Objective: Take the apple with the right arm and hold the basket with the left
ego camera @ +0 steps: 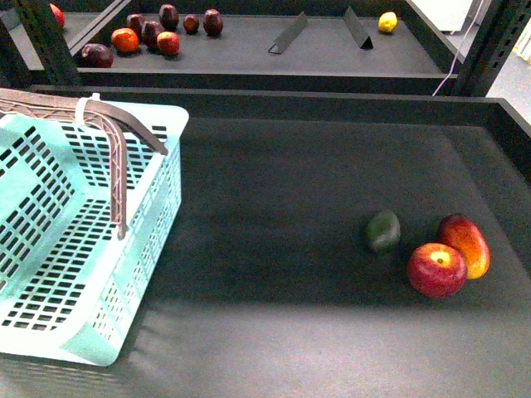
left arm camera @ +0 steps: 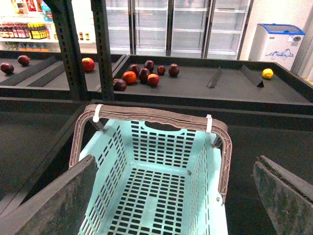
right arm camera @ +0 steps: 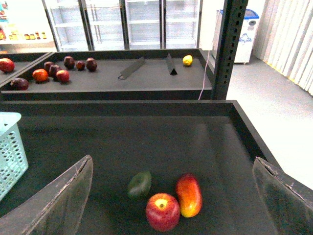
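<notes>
Turquoise plastic with slotted walls and floor makes up the basket (ego camera: 83, 249), which stands at the left end of the dark bench (ego camera: 282, 191). Its brown handles (ego camera: 116, 133) are swung up together over the opening and bound with white ties (left arm camera: 98, 112).

At the right end of the bench, well apart from the basket, lies the apple (ego camera: 436, 269), red with a yellow patch around the stem dimple, which faces upward. It touches a longer red-and-yellow fruit (ego camera: 465, 243) on its far right side. A small dark green fruit (ego camera: 383, 230) lies just beside both, toward the basket.

From the left wrist, the left fingers (left arm camera: 54, 200) are spread wide above the near end of the basket, and they grip nothing; the handles show between them, farther off. From the right wrist, the right fingers (right arm camera: 58, 200) are likewise spread wide and hold nothing, with the apple and its two neighbours lying on the bench between them. Neither arm shows in the front view.

Beyond the bench a second shelf (ego camera: 332, 50) carries a cluster of dark red and orange fruit (ego camera: 158, 33) at its left and one yellow fruit (ego camera: 387, 21) at its right.
</notes>
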`<state>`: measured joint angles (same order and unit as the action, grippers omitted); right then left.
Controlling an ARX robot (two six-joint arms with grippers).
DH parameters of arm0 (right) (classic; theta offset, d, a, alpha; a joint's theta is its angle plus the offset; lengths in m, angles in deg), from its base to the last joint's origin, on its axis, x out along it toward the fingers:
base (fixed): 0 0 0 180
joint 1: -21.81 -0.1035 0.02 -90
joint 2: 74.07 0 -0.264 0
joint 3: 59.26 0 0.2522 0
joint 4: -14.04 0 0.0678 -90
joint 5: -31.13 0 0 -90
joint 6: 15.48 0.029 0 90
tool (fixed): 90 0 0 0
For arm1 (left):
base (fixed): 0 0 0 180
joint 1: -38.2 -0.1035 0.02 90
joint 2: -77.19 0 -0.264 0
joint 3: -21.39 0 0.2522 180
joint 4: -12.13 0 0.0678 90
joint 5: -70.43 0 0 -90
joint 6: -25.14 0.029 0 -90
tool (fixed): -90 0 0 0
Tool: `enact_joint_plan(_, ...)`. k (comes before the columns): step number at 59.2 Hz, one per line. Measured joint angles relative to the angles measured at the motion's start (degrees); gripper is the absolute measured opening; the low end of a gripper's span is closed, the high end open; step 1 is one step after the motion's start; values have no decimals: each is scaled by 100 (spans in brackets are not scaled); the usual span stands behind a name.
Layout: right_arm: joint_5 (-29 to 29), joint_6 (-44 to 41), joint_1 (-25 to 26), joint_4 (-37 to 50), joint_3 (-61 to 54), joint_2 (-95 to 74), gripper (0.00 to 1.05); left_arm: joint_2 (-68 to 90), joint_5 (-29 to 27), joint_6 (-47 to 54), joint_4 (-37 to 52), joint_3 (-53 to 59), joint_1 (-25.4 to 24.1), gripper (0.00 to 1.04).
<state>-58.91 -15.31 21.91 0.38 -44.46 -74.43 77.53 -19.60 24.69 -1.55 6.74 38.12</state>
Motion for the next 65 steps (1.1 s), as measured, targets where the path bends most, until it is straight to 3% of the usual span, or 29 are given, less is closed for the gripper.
enact_joint_plan(45,0,0,0,0,0,0,96,0,0,0,0,0,0,98)
enact_joint_plan(47,0,0,2,0,0,0,96,37,-66,-39,-31,-17,33,98)
enact_joint_plan(52,-2,0,0,-2,0,2,96,1088,-1333,-951,-1036,-540,358,98)
enact_joint_plan(56,-2,0,0,-2,0,4,96,1840,-1403,-1425,-772,-748,385,98)
enact_joint_plan(65,2,0,0,-2,0,4,96,3910,-857,-2481,671,-1460,188,98)
